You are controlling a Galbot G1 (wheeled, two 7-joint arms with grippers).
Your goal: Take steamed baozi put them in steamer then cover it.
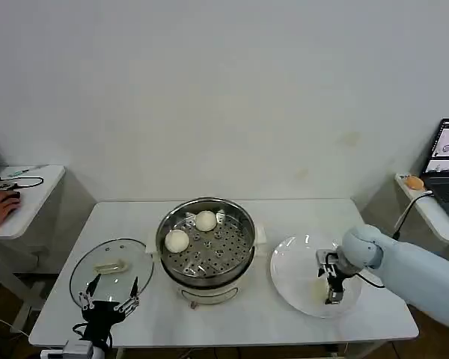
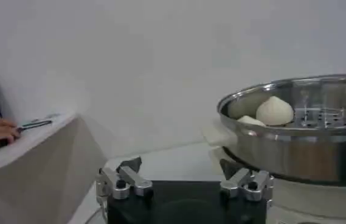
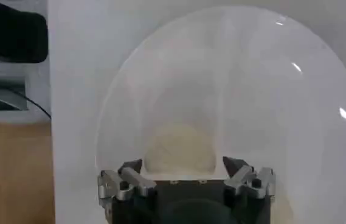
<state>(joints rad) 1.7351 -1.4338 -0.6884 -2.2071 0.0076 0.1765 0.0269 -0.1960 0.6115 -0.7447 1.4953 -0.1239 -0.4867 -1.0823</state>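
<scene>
At the near edge of the white worktop, the left hand hangs with its fingers spread apart and nothing between them, high above the cover, which lies flat on the worktop to the left of the steamer. Toward the right, the right hand points down over the white plate. Its fingers are parted on either side of a steamed baozi resting on the plate, and the wrist view shows the bun sitting between the two fingertips; whether they touch it cannot be told. Farther back, in the middle of the worktop, the steamer stands uncovered, its perforated tray carrying two more steamed baozi: one on the left side, the other toward the back rim, close together but apart.
</scene>
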